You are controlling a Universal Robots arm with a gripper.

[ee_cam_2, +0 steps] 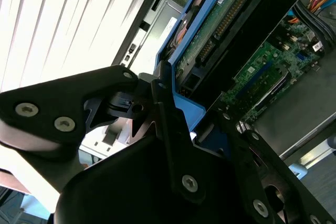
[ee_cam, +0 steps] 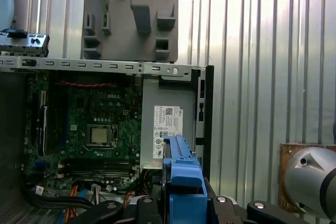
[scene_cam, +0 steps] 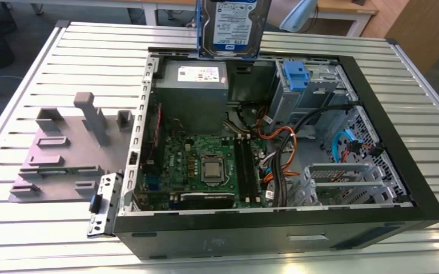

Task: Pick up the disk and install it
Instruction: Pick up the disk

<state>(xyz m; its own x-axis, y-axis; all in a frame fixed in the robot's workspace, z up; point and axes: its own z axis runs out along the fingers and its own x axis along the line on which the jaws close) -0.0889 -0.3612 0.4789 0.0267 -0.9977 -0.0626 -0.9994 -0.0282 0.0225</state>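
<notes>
**Disk in grasp, hanging over the open case**

End effector [ee_cam_2: 152, 103]: clenched on the disk's [ee_cam_2: 226, 19] blue carrier frame. In the second wrist view the black fingers [ee_cam_2: 79, 103] press the frame from both sides. In the first wrist view the frame stands edge-on between the same black parts. Judgement: gripping at the frame end leaves the metal body free to enter a slot.

Disk: off the bench, upright on edge. In the exterior view it hangs at 12 o'clock of the case [scene_cam: 402, 188], label side to that camera, its lower edge over the far rim above the power supply [scene_cam: 192, 85]. The drive bay [scene_cam: 295, 77] with its blue clip sits at about 1 o'clock, beside the disk's present spot and apart from it.

Case: lies on its side, open face up, presumably so the arm can reach in from above. Motherboard [scene_cam: 204, 165] is at 7 o'clock inside.

View differences:
- The exterior view gives the label and the disk's place relative to the case.
- The second wrist view gives the grip and the disk's green circuit-board face.
- The first wrist view looks down the frame edge to the power supply sticker and motherboard.

Furthest out: a grey moulded fixture [scene_cam: 67, 154] on the slatted bench [scene_cam: 21, 228], at 9 o'clock of the case.
</notes>
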